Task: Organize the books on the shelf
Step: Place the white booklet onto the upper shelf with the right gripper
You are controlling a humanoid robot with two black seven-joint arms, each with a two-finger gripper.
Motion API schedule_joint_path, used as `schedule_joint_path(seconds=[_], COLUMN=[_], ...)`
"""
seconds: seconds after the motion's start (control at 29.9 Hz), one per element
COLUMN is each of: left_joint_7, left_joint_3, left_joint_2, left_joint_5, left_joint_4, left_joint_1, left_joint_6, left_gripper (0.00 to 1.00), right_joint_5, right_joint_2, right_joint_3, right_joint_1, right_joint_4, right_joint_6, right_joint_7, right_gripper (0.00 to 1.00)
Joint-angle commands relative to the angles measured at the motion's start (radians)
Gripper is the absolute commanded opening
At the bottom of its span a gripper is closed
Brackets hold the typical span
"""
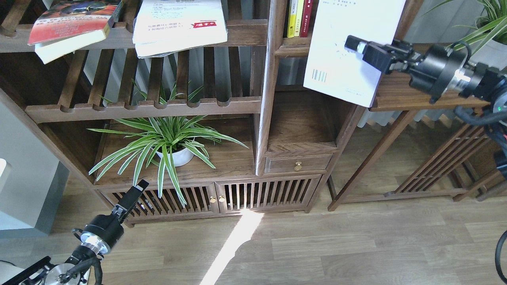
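A thin pale booklet with a barcode (340, 59) hangs tilted at the upper right, and my right gripper (354, 44) is shut on its right part. The booklet covers most of the narrow cubby. Only the left end of the shelf (291, 50) shows there, with yellow and red upright books (299, 18) standing on it. A thick book with a red-orange cover (69, 21) and a large white one with a red logo (178, 23) lie flat on the slatted rack at the upper left. My left gripper (136, 192) hangs low at the lower left, holding nothing, too dark to read.
A potted spider plant (172, 154) fills the lower left compartment. Below the cubby are an open niche and a small drawer (299, 163). A wide board (416, 95) at right carries a white plant pot (489, 49) behind my right arm. Wood floor lies in front.
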Motion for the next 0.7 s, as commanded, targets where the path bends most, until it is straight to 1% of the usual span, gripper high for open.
schedule_joint_path(seconds=[0.0,0.23,0.47,0.57,0.67], left_joint_7=[0.001,0.002,0.004,0.005,0.007], left_joint_3=[0.000,0.002,0.003,0.002,0.002], left_joint_2=[0.000,-0.001,-0.003,-0.008,-0.009], left_joint_5=[0.000,0.000,0.000,0.000,0.000], left_joint_4=[0.000,-0.001,-0.001,-0.001,-0.001], left_joint_1=[0.000,0.000,-0.003,-0.003,-0.003], left_joint_6=[0.000,0.000,0.000,0.000,0.000], left_gripper=[0.98,0.98,0.98,0.98,0.98], right_joint_5=[0.000,-0.001,-0.018,-0.018,-0.018], right_joint_2=[-0.005,-0.007,0.001,0.007,0.006], right_joint_3=[0.003,0.003,-0.017,-0.020,-0.020], right_joint_1=[0.026,0.064,0.179,0.206,0.207], right_joint_4=[-0.010,-0.036,-0.068,-0.075,-0.075], right_joint_6=[-0.025,-0.128,-0.373,-0.423,-0.443], right_joint_7=[-0.002,-0.002,-0.002,-0.002,-0.002], right_gripper=[0.01,0.02,0.03,0.03,0.03])
